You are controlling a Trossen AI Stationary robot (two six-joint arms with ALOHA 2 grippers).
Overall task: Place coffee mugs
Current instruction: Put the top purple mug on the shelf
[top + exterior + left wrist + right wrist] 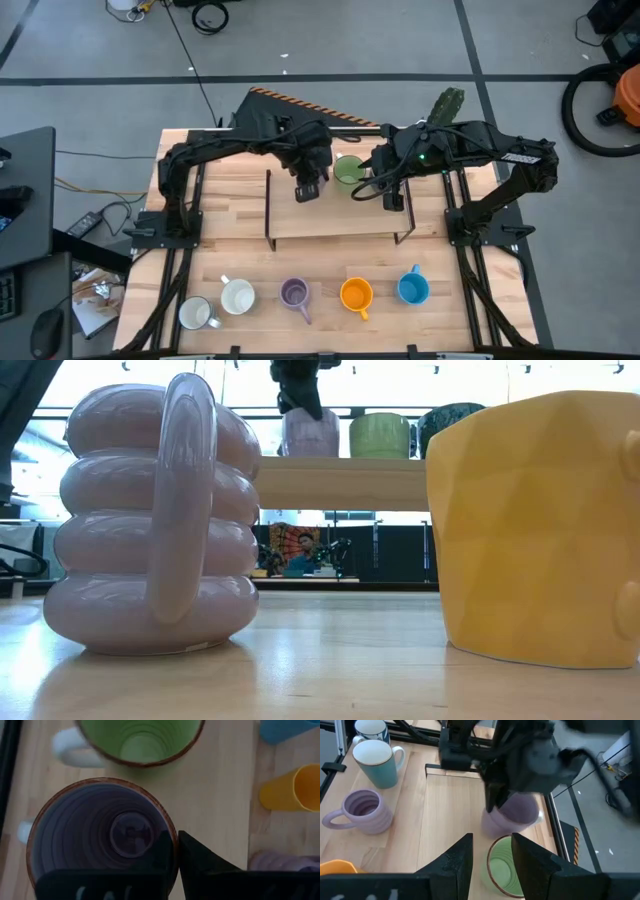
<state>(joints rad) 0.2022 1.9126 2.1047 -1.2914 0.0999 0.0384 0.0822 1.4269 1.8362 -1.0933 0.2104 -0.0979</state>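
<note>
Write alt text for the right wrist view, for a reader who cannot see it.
The left hand grips the rim of a lilac mug on a raised wooden shelf, beside a green mug that sits between the right hand's open fingers. On the table beyond stand a ribbed lilac mug, a teal mug and a white mug.

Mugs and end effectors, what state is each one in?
Left end effector: shut on smooth lilac mug's rim.
Right end effector: open, over green mug.
Smooth lilac mug: upright on shelf, gripped.
Green mug: upright on shelf, free.
Dark mug: upright on shelf.
Ribbed lilac mug, orange mug, blue mug: upright on table.
White mug, teal mug: upright on table.
</note>
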